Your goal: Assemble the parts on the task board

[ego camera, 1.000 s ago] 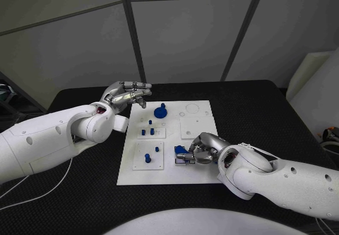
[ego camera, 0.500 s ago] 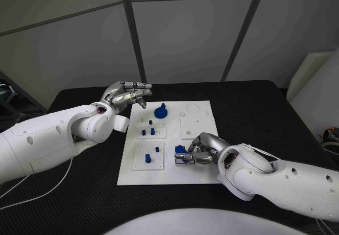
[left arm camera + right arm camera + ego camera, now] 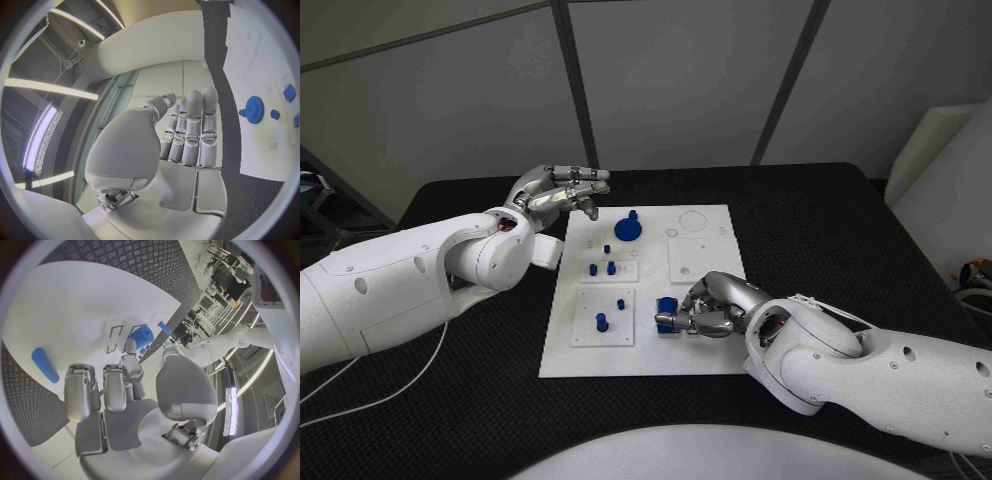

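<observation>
Parts [image 3: 629, 228] in blue are seen on the white task board [image 3: 704, 355], which lies flat in the middle of the black table [image 3: 848, 230]. A round blue gear-like part with a knob is stood near the far end of the board, small blue pegs [image 3: 602, 269] are stood in the raised white squares on its left side, and one blue peg [image 3: 602, 322] is stood nearer the front.

The right hand [image 3: 708, 308] is held above the board near its front right part. Its fingers are curled in, and a small blue part [image 3: 666, 309] is touched at the fingertips and looks pinched there. In the right wrist view a round blue part [image 3: 142, 336] is seen just past the fingers [image 3: 128, 365], and a long blue piece [image 3: 44, 365] lies apart on the board.

The left hand [image 3: 560, 194] is held up off the table, just past the board's far left corner. Nothing is held in it, and its fingers [image 3: 194, 125] are kept straight and close together.

Bare white board is left at the front edge and along the right side. Black table is open all round the board
</observation>
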### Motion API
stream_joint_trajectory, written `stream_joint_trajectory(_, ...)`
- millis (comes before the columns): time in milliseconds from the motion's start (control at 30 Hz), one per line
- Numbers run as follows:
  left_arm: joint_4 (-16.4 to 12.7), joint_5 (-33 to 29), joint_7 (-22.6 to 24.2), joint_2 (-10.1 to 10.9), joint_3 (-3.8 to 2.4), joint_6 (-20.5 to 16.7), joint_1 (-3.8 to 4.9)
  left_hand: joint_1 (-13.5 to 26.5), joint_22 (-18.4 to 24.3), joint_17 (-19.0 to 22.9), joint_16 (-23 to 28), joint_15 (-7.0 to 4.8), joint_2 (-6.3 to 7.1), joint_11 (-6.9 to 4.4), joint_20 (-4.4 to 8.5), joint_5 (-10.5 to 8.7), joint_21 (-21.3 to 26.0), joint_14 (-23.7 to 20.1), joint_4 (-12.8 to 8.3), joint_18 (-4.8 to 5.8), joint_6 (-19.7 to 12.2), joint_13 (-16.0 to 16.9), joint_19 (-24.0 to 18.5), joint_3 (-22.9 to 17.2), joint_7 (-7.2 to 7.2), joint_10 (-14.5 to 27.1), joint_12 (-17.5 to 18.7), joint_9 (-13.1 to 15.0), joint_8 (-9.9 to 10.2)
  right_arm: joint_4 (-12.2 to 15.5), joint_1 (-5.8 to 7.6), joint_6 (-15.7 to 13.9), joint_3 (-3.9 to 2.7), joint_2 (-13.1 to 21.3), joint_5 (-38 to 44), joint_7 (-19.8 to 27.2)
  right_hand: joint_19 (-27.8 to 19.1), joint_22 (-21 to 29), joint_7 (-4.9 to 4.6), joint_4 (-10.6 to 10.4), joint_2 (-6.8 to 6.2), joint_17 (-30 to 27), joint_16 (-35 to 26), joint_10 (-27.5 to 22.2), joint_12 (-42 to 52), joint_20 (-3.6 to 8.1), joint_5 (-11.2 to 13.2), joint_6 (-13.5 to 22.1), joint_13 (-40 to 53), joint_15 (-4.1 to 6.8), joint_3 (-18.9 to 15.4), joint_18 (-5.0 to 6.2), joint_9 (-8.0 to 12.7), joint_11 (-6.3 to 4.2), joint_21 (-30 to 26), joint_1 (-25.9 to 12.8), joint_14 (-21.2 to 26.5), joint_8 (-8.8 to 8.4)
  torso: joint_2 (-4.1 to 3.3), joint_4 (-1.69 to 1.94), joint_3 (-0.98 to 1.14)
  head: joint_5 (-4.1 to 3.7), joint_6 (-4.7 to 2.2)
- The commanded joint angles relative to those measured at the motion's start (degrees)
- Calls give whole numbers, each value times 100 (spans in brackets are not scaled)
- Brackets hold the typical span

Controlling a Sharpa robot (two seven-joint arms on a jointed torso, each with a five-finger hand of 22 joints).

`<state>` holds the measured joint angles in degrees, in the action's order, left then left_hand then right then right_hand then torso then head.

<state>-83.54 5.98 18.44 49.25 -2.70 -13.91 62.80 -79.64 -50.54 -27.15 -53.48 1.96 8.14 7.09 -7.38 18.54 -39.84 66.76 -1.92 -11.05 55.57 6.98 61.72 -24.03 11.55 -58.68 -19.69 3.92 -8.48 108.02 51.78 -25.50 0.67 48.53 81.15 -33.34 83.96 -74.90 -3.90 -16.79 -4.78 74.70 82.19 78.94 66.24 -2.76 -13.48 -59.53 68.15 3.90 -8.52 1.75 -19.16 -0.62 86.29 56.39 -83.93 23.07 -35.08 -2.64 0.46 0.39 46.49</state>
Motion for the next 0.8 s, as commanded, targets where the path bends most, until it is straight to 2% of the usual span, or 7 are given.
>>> stream_joint_trajectory(33,0,-13,42,-4,-4,58,7,-3,1,4,-3,2,-41,-1,2,-23,37,-50,-3,57,-45,9,-47,46,4,27,-36,1,-35,-13,5,80,0,18,128,58,194,-1029,43,14,110,13,8,32,33,33,-149,2,21,31,80,-33,-25,-9,4,234,-333,42,2,9,-2,-1,-7)
stream_joint_trajectory(100,-1,-13,42,-4,-4,59,7,-3,1,4,-3,2,-41,-1,2,-23,37,-50,-3,57,-45,9,-47,46,4,27,-36,1,-35,-28,5,132,0,27,178,40,193,-1029,50,68,210,10,3,32,17,42,-326,11,29,35,145,-32,-50,-12,2,612,-331,52,0,18,-2,1,-6)
stream_joint_trajectory(367,-1,-13,37,2,-4,62,6,-3,1,4,-3,2,-41,-1,2,-23,37,-50,-3,57,-45,9,-47,46,4,27,-36,1,-35,-61,6,207,0,35,324,-1,202,-1042,66,236,296,31,9,47,6,53,-586,11,66,53,201,-35,-101,-32,7,1373,-335,84,-1,9,-3,14,-2)
stream_joint_trajectory(800,8,-13,35,-17,-4,63,5,2,2,11,-9,3,-58,0,0,-20,39,-53,5,57,-48,10,-49,45,4,35,-48,2,-40,-218,6,189,-1,-69,419,-95,233,-1080,128,341,479,66,24,127,110,85,-645,-51,188,94,263,-45,-163,-86,33,1848,-342,167,-1,13,-4,15,13)
